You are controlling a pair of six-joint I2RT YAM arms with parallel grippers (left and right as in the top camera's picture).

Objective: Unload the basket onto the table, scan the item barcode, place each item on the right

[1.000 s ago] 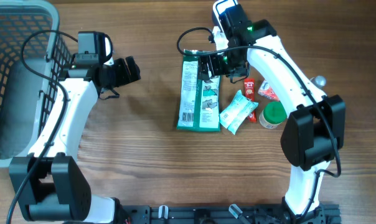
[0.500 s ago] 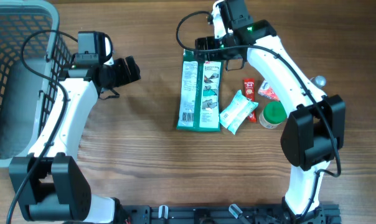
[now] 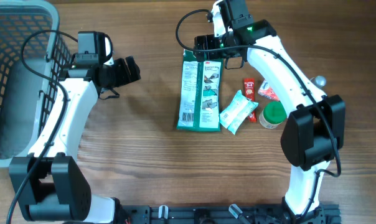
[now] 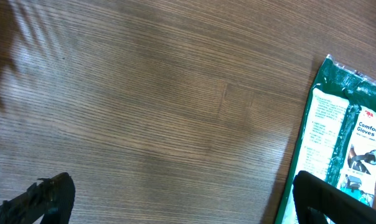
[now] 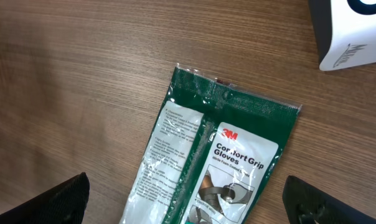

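overhead, glove packet (image 3: pixel 199 93) lengthwise top-to-bottom, header seemingly uppermost

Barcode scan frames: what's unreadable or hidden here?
- Glove pack: in the overhead view its fine print, any barcode included, is too small to read. The right wrist view cuts off its lower part at the bottom edge. The left wrist view cuts it at the right edge.
- White object: cropped by the top-right corner of the right wrist view, so it can't be identified.
- Red-and-white packet: partly under the right arm in the overhead view.

Green packet (image 5: pixel 219 155): "3M Comfort Grip Gloves"; small print alongside unreadable.
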